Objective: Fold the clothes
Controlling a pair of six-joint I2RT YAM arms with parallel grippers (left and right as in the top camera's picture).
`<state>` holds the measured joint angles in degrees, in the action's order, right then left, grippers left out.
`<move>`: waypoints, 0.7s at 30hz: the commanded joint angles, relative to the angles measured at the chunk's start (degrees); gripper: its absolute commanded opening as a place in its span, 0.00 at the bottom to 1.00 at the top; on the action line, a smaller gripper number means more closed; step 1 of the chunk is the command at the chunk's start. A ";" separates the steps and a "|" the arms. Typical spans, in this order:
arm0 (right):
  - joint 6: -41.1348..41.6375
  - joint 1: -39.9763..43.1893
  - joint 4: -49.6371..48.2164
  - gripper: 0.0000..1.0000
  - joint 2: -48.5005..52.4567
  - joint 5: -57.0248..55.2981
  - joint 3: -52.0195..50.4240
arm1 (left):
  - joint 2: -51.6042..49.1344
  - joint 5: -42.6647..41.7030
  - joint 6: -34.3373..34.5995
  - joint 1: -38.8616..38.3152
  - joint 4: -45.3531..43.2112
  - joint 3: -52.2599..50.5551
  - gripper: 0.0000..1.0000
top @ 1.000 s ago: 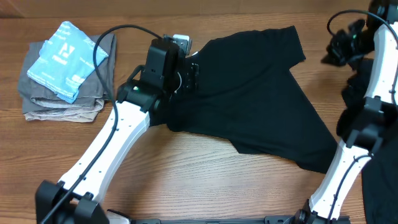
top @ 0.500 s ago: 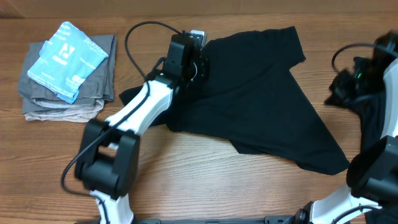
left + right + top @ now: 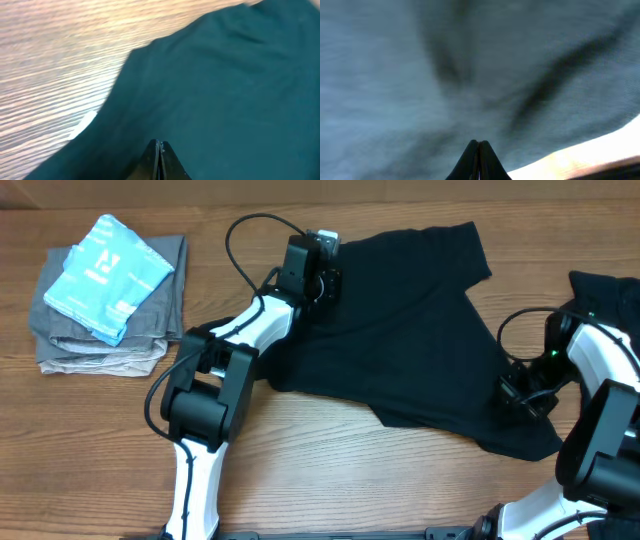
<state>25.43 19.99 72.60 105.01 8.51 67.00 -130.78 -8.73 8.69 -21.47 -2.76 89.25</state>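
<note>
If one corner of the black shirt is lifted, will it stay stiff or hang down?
Probably it hangs: the black shirt lies flat with soft creases, so the rest would droop and drag. It looks thin, so likely light. Pushed on the smooth wooden table, it may bunch rather than slide as one piece.

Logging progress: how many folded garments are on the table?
2, both far left: a folded grey fabric garment and a light blue printed folded one lying on it. The grey layers may hide another.

a black t-shirt (image 3: 410, 330) lies spread, unfolded, on the table.
</note>
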 commanded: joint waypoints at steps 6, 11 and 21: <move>5.62 -0.15 -3.02 0.04 -1.51 -7.91 -3.41 | -4.52 1.42 -1.88 3.56 0.35 1.42 0.04; 7.89 -0.13 -7.30 0.04 -1.49 -8.85 -5.38 | -4.59 1.92 -1.88 4.70 2.08 1.42 0.04; 9.35 -0.04 -13.07 0.04 -1.38 -8.90 -6.99 | -5.40 6.43 -0.85 8.92 9.81 1.33 0.04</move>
<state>33.01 19.99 60.77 104.99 0.56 60.95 -134.26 -6.83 8.34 -16.01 3.49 91.64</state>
